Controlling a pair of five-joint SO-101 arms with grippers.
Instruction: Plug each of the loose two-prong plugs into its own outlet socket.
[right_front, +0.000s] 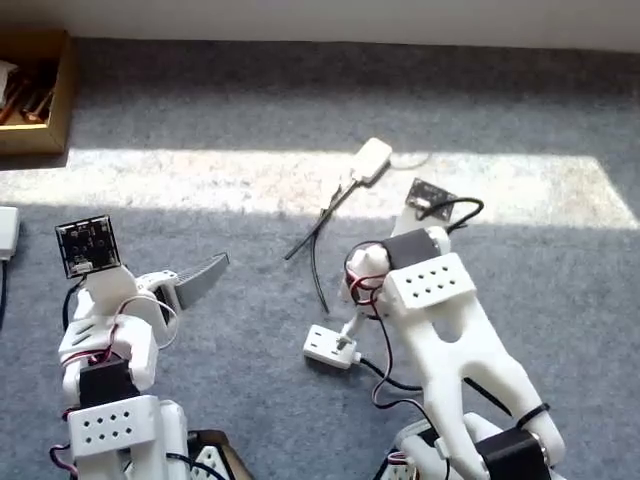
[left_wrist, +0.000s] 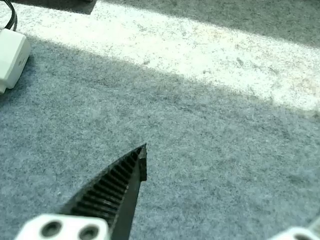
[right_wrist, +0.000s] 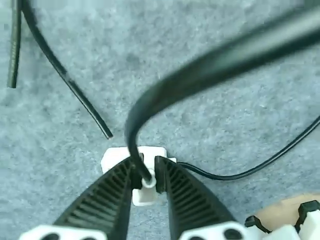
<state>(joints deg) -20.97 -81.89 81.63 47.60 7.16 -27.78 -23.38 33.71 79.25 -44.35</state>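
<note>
Cord looms past the lens as the right jaws pinch the plug, its axis aimed straight at the socket just beyond, while the left jaws hang spread, well apart.

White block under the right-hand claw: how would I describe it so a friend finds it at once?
On the grey carpet, find the sunlit band, then the right arm below it. The socket block lies in shade at the right gripper. Unlike the sunlit white box, it has a gripped plug right over it.
</note>
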